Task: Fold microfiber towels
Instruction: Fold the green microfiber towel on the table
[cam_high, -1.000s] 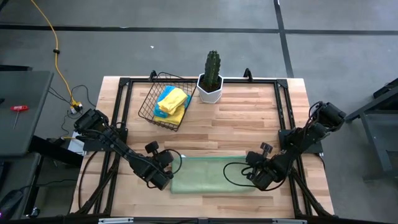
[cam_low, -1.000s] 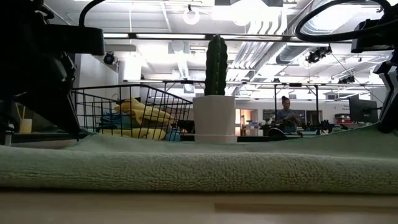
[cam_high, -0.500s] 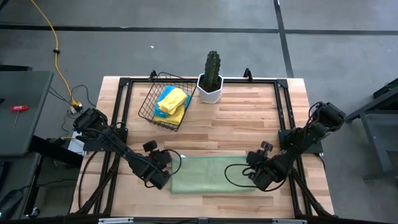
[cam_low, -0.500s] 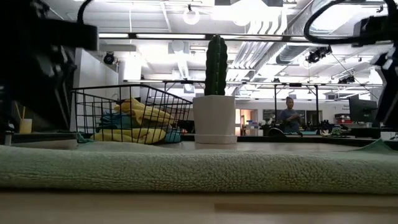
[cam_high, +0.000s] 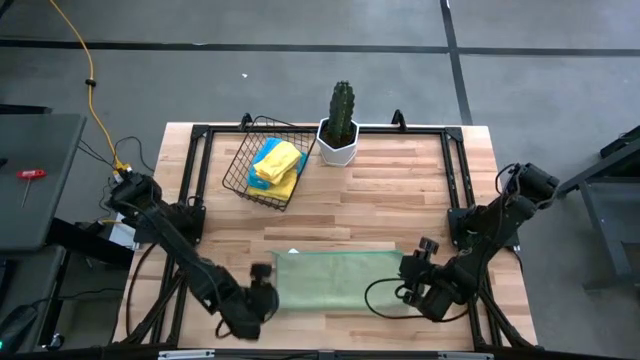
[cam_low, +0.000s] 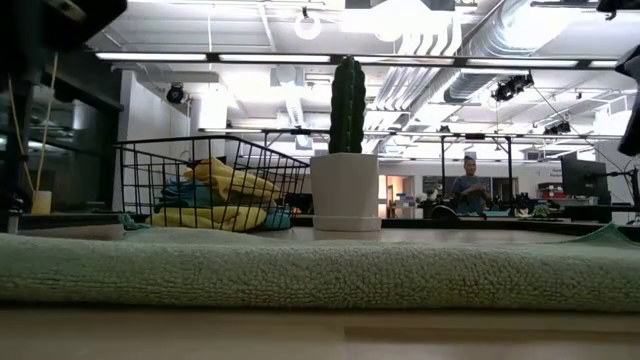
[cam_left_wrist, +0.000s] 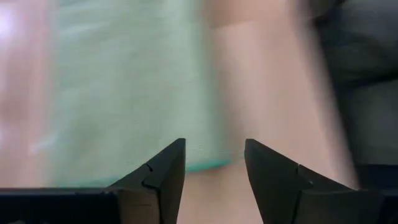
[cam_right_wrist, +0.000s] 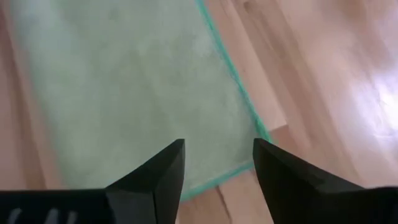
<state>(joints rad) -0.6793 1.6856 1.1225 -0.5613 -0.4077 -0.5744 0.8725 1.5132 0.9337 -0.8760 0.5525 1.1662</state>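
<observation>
You are looking down on a wooden table (cam_high: 400, 200) ringed by a dark metal frame. Lying flat along its near edge is the biggest loose thing on it, a pale green towel (cam_high: 338, 281), folded into a long strip with a darker green hem; in the low view its nap fills the whole foreground.

Your left arm reaches in from the table's left side, and the left gripper (cam_high: 258, 303) sits just off the strip's left end. In the left wrist view its two dark fingers (cam_left_wrist: 163, 177) stand apart with nothing between them, and the towel's hemmed edge lies just beyond them. Your right arm comes in from the right side, and the right gripper (cam_high: 413, 288) hangs at the strip's right end. Its fingers (cam_right_wrist: 163, 170) are likewise spread and empty, above the towel's corner.

Toward the far left of the table you have a black wire basket (cam_high: 240, 163), tilted, holding crumpled yellow (cam_high: 280, 158) and blue towels (cam_high: 262, 181). Just beside it, at the far edge, stands a cactus (cam_high: 342, 109) in a white pot (cam_high: 337, 148).

Beyond the table, the low view shows a person (cam_low: 468, 188) far off in the room.
</observation>
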